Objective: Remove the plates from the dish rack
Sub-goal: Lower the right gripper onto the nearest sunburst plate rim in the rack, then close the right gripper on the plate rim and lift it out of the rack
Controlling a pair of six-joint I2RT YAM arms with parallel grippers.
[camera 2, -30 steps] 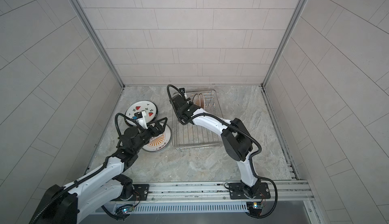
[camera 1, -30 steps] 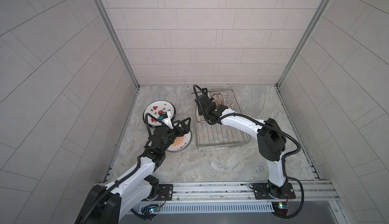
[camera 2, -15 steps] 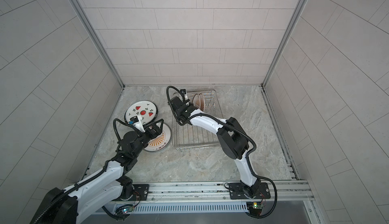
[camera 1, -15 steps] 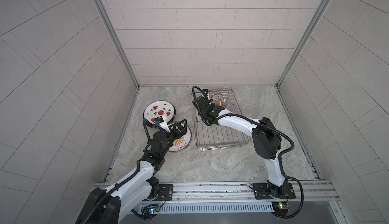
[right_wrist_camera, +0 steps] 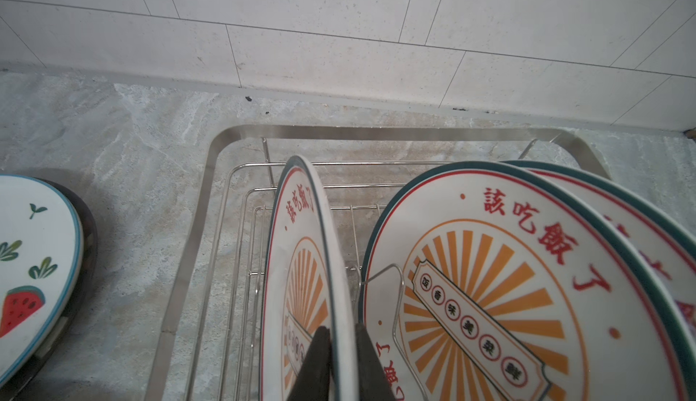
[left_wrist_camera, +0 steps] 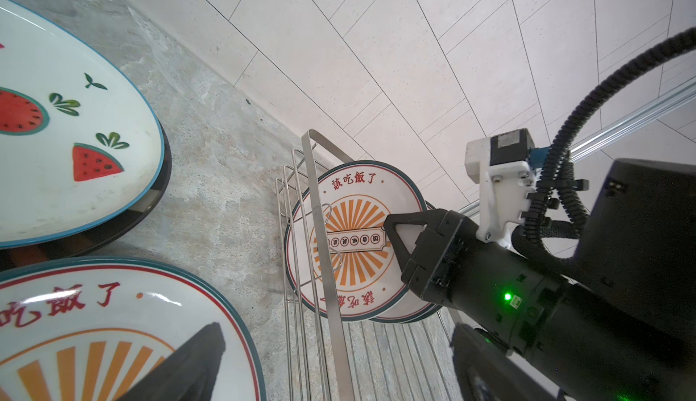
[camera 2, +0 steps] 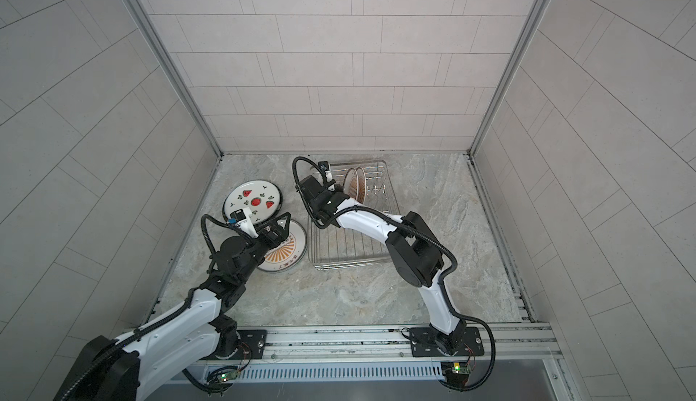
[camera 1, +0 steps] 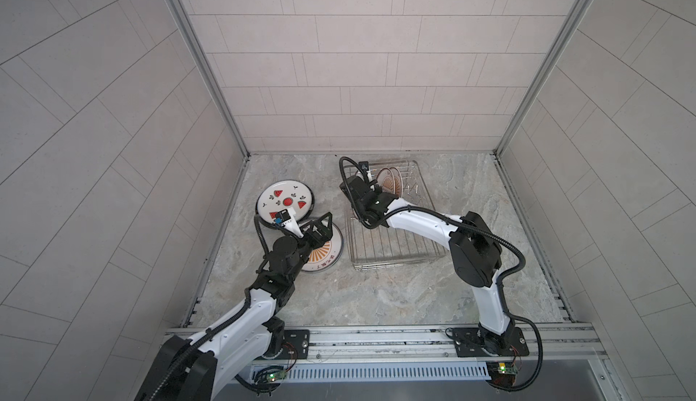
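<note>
**Dish rack**: stands on the tabletop just right of centre in both top views, with its far end near the back wall. The plates inside it stand on edge at that far end.

**Right tool**: reaches into the far left part of the rack, as both top views show. In the right wrist view its two fingers lie one on each face of the held plate. The gap is narrow and pinches the rim. The held plate stands upright on edge between the prongs. It is apart from the two further rack plates, which lean away from it and overlap each other. All three carry an orange sunburst and red characters.

**Left tool**: jaws spread wide, holding nothing. It hovers over the far edge of the flat sunburst plate. That plate lies face up on the tabletop just left of the rack. Contact between tool and plate cannot be determined.

**Watermelon plate**: lies face up, up and left of the flat sunburst plate and just beside it. It is stacked on a dark plate, whose rim shows beneath it.
</note>
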